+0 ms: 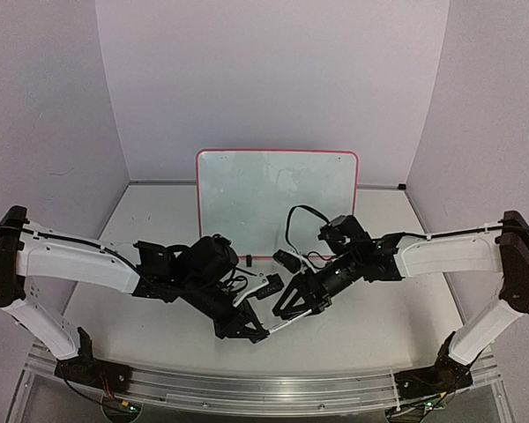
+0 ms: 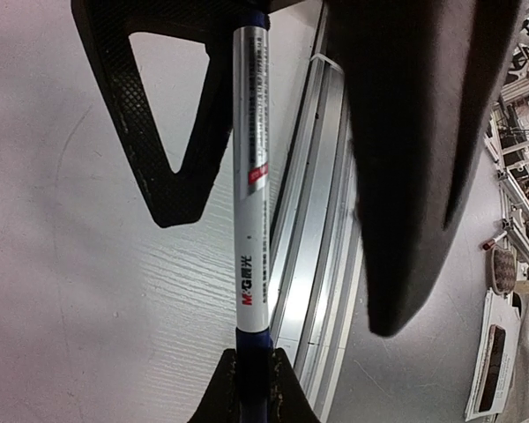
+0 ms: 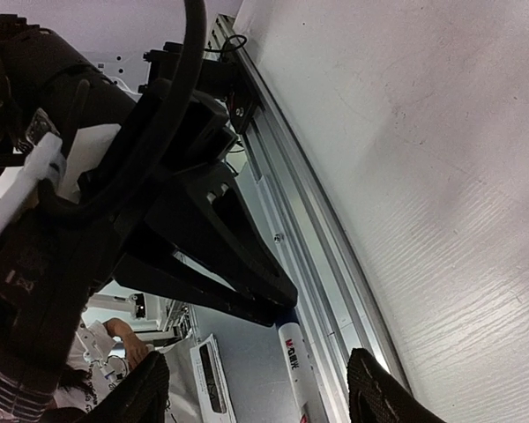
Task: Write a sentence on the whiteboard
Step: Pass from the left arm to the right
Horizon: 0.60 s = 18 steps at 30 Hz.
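The whiteboard (image 1: 278, 203) stands upright at the back centre, white with a red-pink rim. No blue lettering of the sentence shows on it, only faint smudges. My left gripper (image 1: 251, 333) is shut on the blue end of a white marker (image 1: 280, 325), which shows clearly in the left wrist view (image 2: 254, 176), and holds it low over the table near the front. My right gripper (image 1: 293, 308) is open, and its fingers straddle the marker's white body without closing on it. In the right wrist view the marker (image 3: 298, 361) lies between the spread fingertips (image 3: 375, 388).
An aluminium rail (image 1: 247, 388) runs along the table's front edge, right under the marker (image 2: 322, 264). One small black object lies on the table in front of the board. A black cable (image 1: 293, 220) loops above the right wrist.
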Each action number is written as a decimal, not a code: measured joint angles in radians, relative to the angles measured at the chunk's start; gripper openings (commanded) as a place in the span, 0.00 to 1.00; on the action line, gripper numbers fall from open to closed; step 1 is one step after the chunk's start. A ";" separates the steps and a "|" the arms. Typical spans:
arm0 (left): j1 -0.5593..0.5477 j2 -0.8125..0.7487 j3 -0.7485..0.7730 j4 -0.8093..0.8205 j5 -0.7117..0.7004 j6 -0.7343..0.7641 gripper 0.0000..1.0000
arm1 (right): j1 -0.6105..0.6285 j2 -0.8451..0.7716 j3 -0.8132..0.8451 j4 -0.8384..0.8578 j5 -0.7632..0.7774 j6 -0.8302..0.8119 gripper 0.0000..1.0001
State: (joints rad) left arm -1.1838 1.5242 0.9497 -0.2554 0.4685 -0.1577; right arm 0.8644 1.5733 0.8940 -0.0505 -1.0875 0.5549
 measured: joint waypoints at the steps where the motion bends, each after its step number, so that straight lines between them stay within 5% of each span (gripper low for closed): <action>1: 0.003 0.000 0.000 0.000 0.001 0.000 0.00 | 0.002 0.001 0.000 0.000 -0.001 0.000 0.63; 11: 0.024 0.000 0.000 0.003 0.013 -0.003 0.00 | 0.031 0.030 0.000 -0.002 -0.003 0.003 0.56; 18: 0.026 0.000 0.000 -0.007 0.030 -0.007 0.00 | 0.038 0.040 0.012 -0.004 -0.003 0.007 0.42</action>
State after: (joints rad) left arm -1.1576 1.5242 0.9497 -0.2624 0.4989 -0.1650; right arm 0.9021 1.6132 0.9061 -0.0544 -1.0901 0.5616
